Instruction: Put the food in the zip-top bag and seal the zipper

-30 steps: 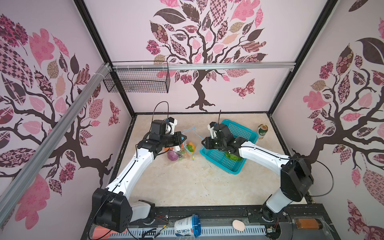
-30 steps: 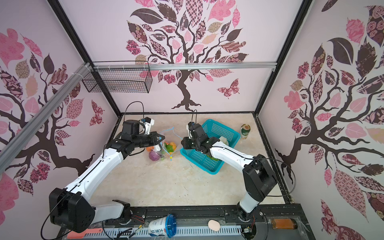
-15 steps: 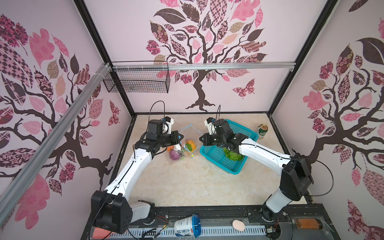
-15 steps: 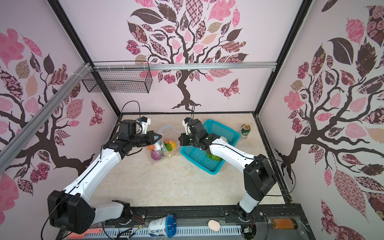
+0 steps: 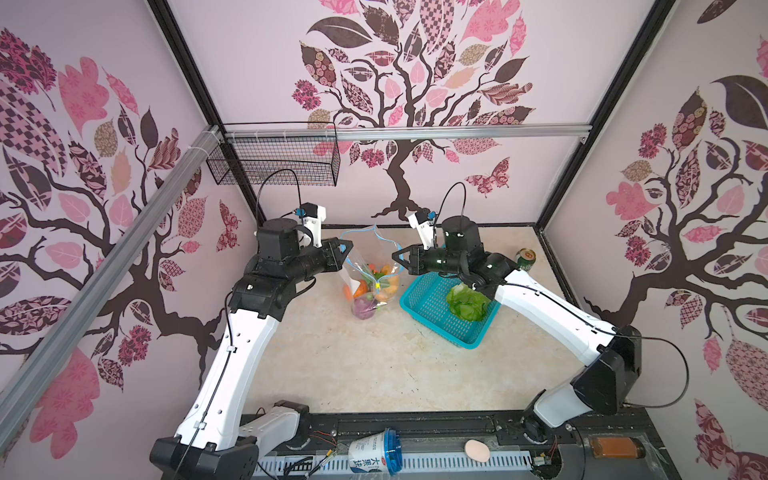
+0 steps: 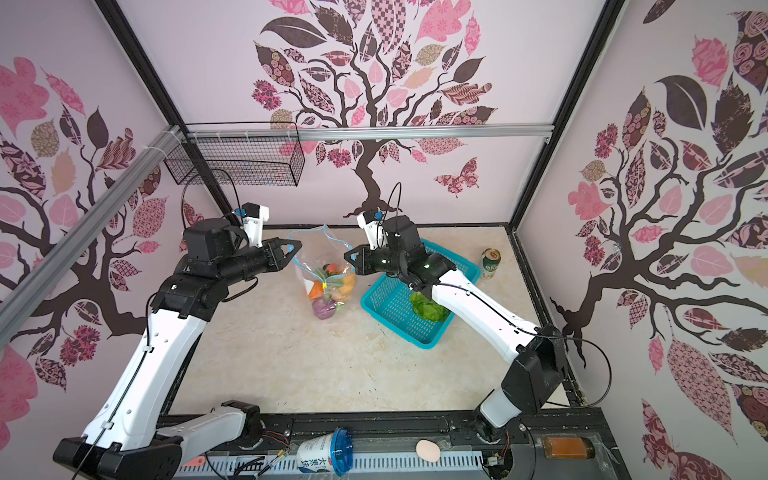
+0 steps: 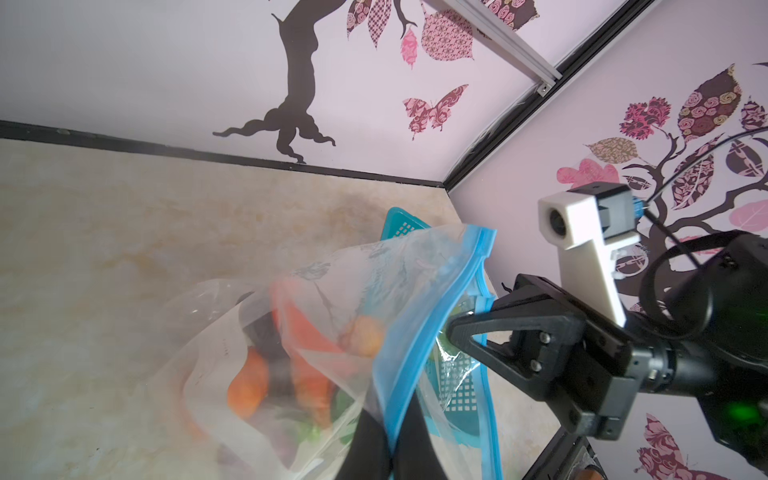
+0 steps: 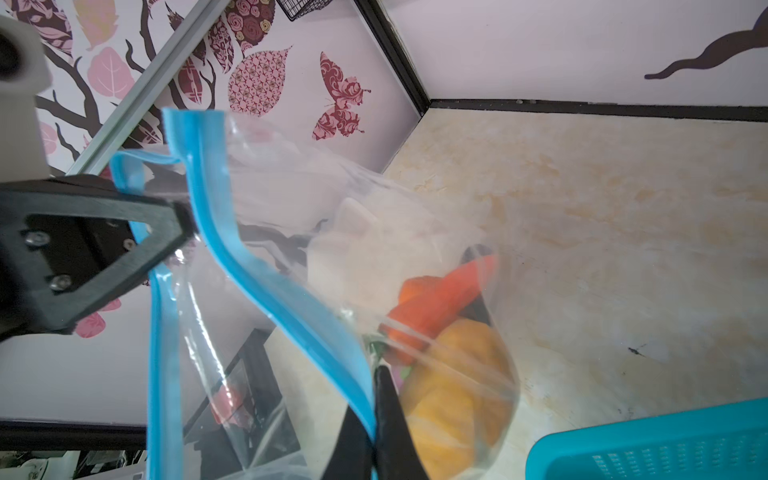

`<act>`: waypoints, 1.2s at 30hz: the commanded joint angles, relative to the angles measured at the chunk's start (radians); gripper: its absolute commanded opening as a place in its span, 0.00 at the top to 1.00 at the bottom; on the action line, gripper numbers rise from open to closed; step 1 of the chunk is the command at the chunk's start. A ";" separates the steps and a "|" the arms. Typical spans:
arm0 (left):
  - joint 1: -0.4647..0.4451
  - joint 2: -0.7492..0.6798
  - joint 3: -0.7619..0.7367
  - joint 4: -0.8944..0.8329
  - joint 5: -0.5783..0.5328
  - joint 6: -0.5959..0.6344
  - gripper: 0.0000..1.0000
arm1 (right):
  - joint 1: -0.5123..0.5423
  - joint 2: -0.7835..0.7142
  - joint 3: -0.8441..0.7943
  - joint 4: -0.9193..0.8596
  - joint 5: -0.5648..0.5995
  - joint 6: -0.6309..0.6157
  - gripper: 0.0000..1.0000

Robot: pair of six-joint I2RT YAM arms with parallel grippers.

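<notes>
In both top views the zip-top bag [image 5: 368,266] [image 6: 318,266] hangs just below the middle of the frame, its bottom resting on the desk [image 5: 374,365] and its mouth pulled wide between the two arms. The left gripper [image 5: 348,249] [image 6: 297,248] is clenched on the left side of the mouth. In the left wrist view its dark fingers [image 7: 370,449] pinch the blue zipper [image 7: 411,345] flat between them. The right gripper [image 5: 397,255] [image 6: 348,257] is clamped on the opposite side. In the right wrist view its fingers [image 8: 395,432] close on the same blue strip at the bottom of the frame, and the left gripper [image 8: 183,224] shows at the left edge. The far lip of the mouth rises to a peak, and the near lip sags to a low point where the yellow slider [image 5: 377,286] sits. Inside the bag lie an orange pumpkin [image 5: 390,286] [image 8: 457,374], a carrot [image 5: 360,289] [image 8: 449,299] and, lowest, a purple onion [image 5: 363,308] [image 6: 324,309], with small green and dark bits among them. Just right of the bag stands a teal mesh basket [image 5: 428,320] [image 6: 390,311], and I cannot tell whether the two touch. The green-white cabbage [image 5: 467,305] [image 6: 430,309] lies in the basket, partly under the right arm. A green drink can [image 5: 525,259] stands upright near the right wall, well apart from the bag.
</notes>
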 commanded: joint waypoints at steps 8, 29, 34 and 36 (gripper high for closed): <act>-0.009 0.035 -0.191 0.071 -0.050 0.041 1.00 | -0.024 -0.003 -0.046 0.077 -0.169 0.028 1.00; 0.010 0.048 -0.081 -0.032 0.042 0.078 1.00 | -0.026 0.051 -0.043 0.063 -0.233 0.020 1.00; 0.009 0.042 0.002 -0.110 0.085 0.084 1.00 | -0.038 0.036 -0.094 0.098 -0.244 0.046 1.00; 0.009 0.043 0.002 -0.108 0.106 0.085 1.00 | -0.048 0.042 -0.121 0.119 -0.243 0.067 1.00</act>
